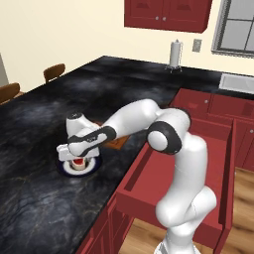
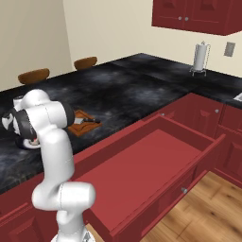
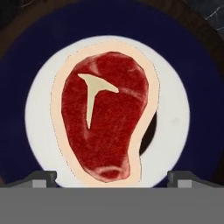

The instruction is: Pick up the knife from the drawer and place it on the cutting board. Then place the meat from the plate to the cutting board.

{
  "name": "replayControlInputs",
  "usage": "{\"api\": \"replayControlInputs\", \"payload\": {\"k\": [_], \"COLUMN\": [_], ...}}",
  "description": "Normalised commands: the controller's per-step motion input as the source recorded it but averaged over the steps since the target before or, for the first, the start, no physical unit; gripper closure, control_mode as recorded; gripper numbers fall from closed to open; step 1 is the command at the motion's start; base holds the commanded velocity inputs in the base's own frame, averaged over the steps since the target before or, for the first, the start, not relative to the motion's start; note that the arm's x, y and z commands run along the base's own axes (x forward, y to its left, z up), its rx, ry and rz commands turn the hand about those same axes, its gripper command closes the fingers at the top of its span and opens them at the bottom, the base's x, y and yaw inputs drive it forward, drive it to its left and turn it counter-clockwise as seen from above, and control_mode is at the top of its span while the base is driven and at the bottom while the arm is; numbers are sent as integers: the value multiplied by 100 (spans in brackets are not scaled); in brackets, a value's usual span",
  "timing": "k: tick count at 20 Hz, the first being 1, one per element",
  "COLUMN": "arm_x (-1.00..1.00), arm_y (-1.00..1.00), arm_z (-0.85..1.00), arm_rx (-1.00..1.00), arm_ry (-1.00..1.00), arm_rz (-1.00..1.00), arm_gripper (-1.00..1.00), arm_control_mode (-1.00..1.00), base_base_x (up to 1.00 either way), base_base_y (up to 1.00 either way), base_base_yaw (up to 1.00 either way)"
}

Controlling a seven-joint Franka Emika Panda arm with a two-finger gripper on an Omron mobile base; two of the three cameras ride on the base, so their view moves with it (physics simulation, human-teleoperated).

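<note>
Fingers (image 3: 111, 176) spread wide and empty hang directly over the meat (image 3: 104, 116) on its plate (image 3: 175, 118), knife (image 2: 86, 121) already on the cutting board (image 2: 81, 126); a centred, level descent should grip best.

Around me the walls (image 1: 74, 30) are plain cream. The black marbled surface (image 1: 44, 198) runs in an L, out toward the room and along the far wall. Dark-red base cabinets (image 2: 203, 116) with small round knobs stand under it, and a red wall cabinet (image 1: 168, 12) hangs above. A paper-towel holder (image 1: 175, 54) stands upright on the far stretch of the surface, with a grey wall outlet (image 1: 197, 45) just beside it. To the right of that I see a grey-framed window (image 1: 238, 27), and a pale sink (image 1: 237, 82) below it. Two brown chair backs (image 2: 33, 75) rise beyond the surface's far edge. The floor (image 2: 212, 208) is light wood planks.
</note>
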Motion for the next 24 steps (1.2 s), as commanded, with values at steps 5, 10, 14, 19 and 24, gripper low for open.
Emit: {"api": "replayControlInputs", "payload": {"k": [5, 10, 14, 19, 24], "arm_x": [1, 1, 8, 1, 0], "arm_y": [0, 0, 0, 0, 0], "arm_z": [-14, -23, -24, -27, -4], "arm_rx": [0, 0, 0, 0, 0], "arm_ry": [0, 0, -1, -1, 0], "arm_rz": [0, 0, 0, 0, 0], "arm_gripper": [-100, -100, -100, 100, 100], "arm_control_mode": [-100, -100, -100, -100, -100], "base_base_x": [0, 0, 0, 0, 0], "base_base_y": [0, 0, 0, 0, 0], "base_base_yaw": [0, 0, 0, 0, 0]}}
